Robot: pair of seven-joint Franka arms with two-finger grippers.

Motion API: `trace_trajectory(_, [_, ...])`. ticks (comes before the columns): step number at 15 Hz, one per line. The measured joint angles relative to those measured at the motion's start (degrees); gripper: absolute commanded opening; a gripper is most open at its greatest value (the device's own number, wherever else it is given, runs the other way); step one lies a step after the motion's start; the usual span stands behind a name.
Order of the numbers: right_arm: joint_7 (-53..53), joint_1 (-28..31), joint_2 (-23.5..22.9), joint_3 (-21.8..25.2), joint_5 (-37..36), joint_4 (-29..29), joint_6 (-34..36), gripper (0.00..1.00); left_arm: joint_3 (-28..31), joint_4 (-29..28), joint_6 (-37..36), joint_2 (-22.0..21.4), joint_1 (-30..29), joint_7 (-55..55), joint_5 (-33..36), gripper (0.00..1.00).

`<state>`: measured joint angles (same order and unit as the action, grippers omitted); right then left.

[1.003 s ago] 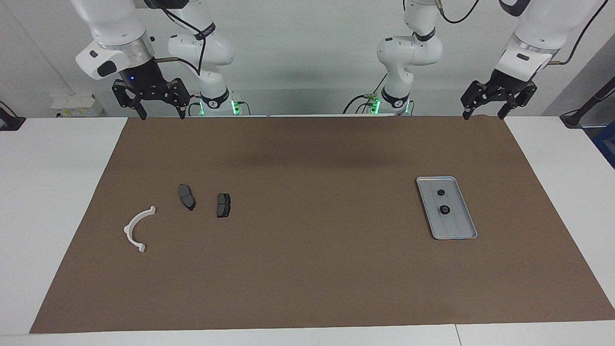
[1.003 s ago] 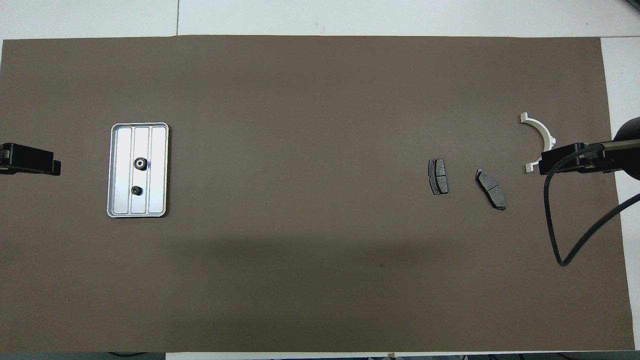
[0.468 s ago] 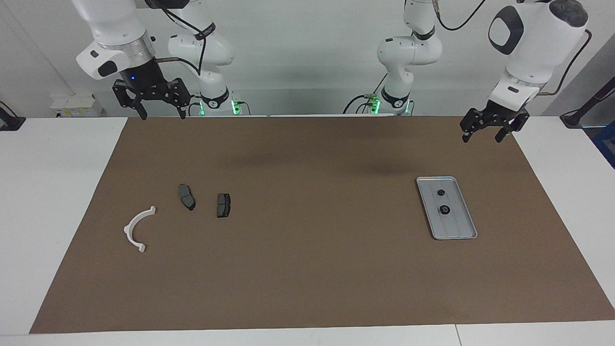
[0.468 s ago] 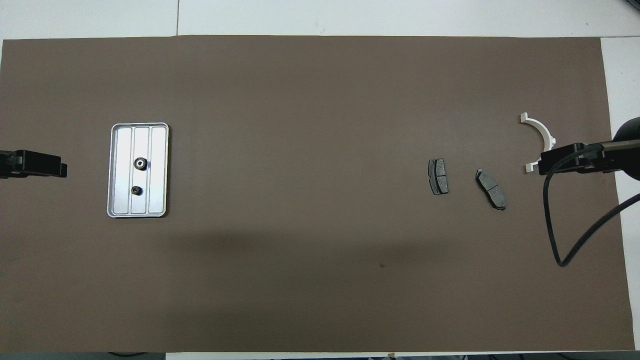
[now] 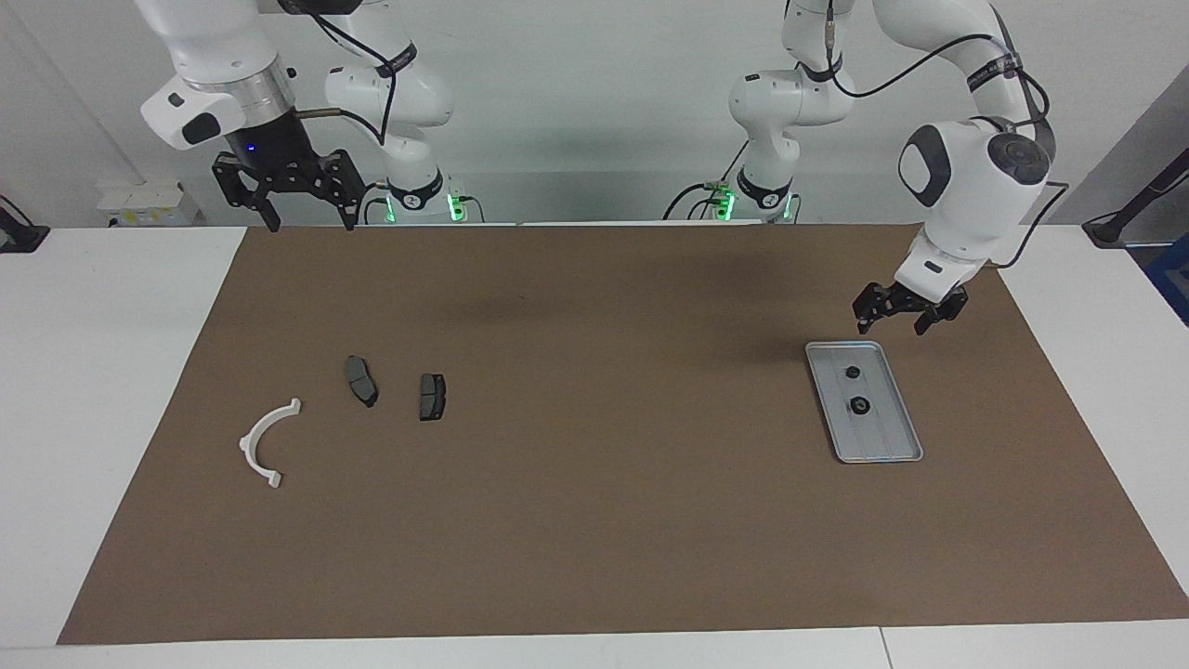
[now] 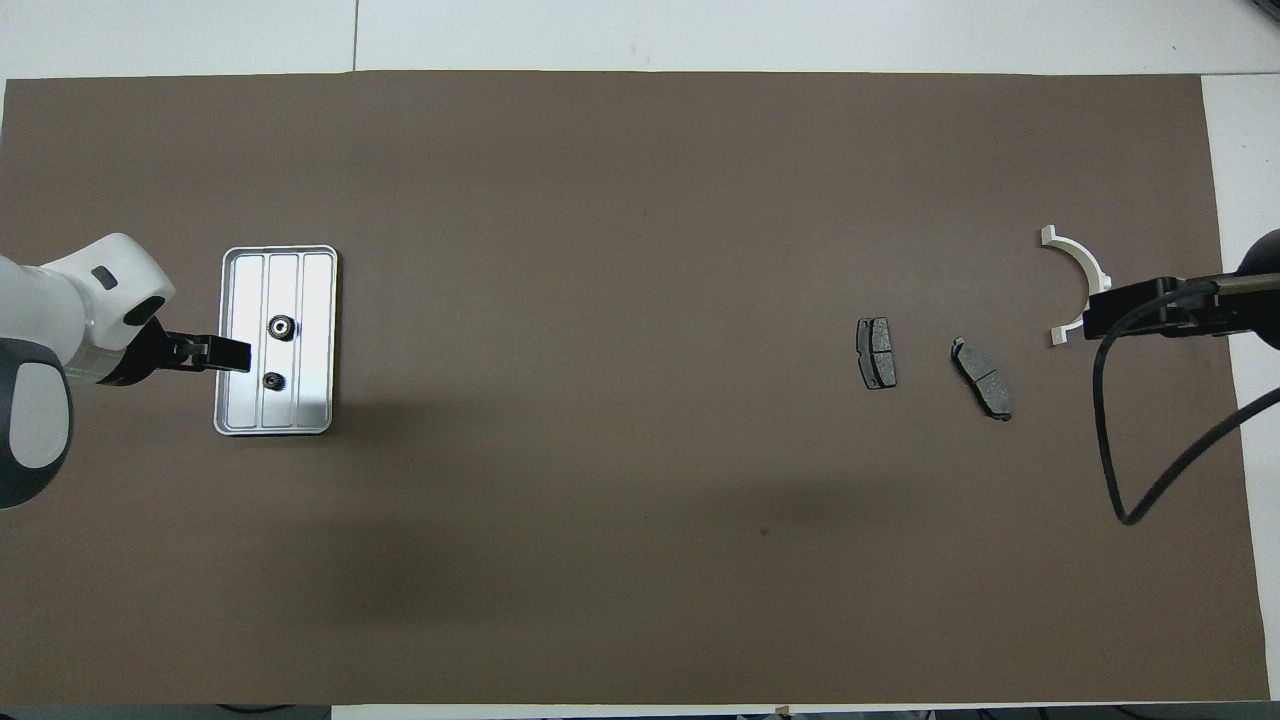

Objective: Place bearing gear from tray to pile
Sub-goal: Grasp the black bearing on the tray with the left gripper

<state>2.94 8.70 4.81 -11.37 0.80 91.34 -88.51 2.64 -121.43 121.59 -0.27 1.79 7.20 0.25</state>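
Your left gripper (image 5: 897, 322) hangs with its fingers apart and nothing between them. In the facing view it is in the air at the robot-side end of the tray (image 5: 902, 444); from overhead it (image 6: 235, 353) covers the tray's (image 6: 315, 300) long edge, so go by the facing view: it touches nothing.

In the tray you have two small dark gears. The larger gear (image 5: 860, 406), with a pale centre, lies near the middle of the floor; the smaller gear (image 5: 852, 373) lies nearer the robots. The overhead view shows the ribbed floor and the teeth on the larger gear (image 6: 282, 326) and the smaller gear (image 6: 271, 380); the facing view shows them only as dark dots.

Your right gripper (image 5: 307, 221) waits, fingers spread and empty, high over the mat's right end. From overhead it (image 6: 1100, 313) hides a bit of the white bracket's curve, which the facing view shows whole (image 5: 263, 442).

The pile sits toward the right arm's end: the bracket and two brake pads (image 5: 361, 380) (image 5: 432, 396), all apart.

A brown mat (image 5: 594, 520) covers the white counter (image 5: 102, 372), and a pale wall stands at the robots' end.
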Motion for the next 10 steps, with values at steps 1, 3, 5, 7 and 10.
trace_trajectory(1, [0.0, 0.0, 0.0, 0.0, 0.0, 0.0, -0.3, 1.00, 0.0, -1.4, 1.8, 0.4, 0.0, 0.0, 0.0, 1.00])
trace_trajectory(3, [0.0, 0.1, 0.0, 0.1, 0.0, 0.0, -0.8, 1.00, 0.0, -4.3, 5.2, 1.3, 0.0, 0.0, 0.0, 1.00])
trace_trajectory(5, [0.0, 0.4, 0.0, 0.2, 0.0, 0.0, -1.3, 1.00, 0.0, -5.7, 7.3, 2.5, 0.0, 0.1, 0.0, 1.00])
trace_trajectory(7, [0.0, 0.7, 0.0, 0.2, 0.0, -0.1, -1.5, 1.00, 0.0, -6.0, 8.7, 4.0, 0.0, 0.1, 0.0, 1.00])
trace_trajectory(10, [0.0, 0.7, 0.0, 0.3, 0.0, -0.1, -1.5, 1.00, 0.0, -6.1, 11.2, 6.5, 0.0, 0.1, 0.0, 1.00])
